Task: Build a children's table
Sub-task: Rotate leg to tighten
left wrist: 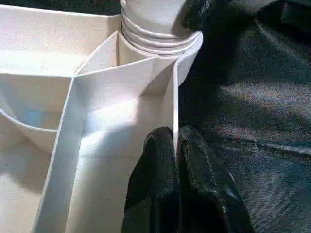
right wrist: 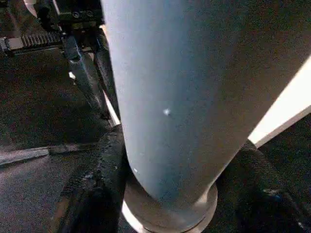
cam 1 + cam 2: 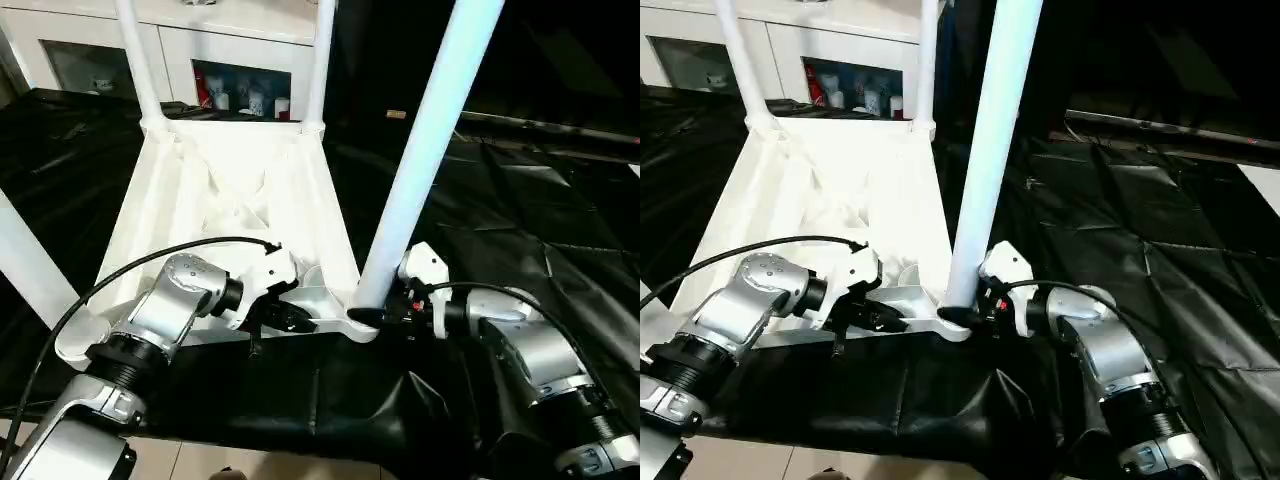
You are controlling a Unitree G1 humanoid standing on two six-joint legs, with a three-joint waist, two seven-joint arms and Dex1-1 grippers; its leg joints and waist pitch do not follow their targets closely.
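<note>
Robot held the upside-down tabletop and its near leg.
The tabletop [image 3: 240, 200] lay on the black table [image 3: 520, 220]. Left gripper [image 1: 176, 145] jaws pinched its stiff, thin rim shut. Right gripper [image 2: 170, 184] jaws hugged the smooth, probably light leg [image 3: 420, 150] low down, near its socket.

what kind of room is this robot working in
Probably an indoor lab or demo room: a work table draped in black cloth, white cabinets with glass doors holding small items behind, and the upturned white tabletop being assembled.
</note>
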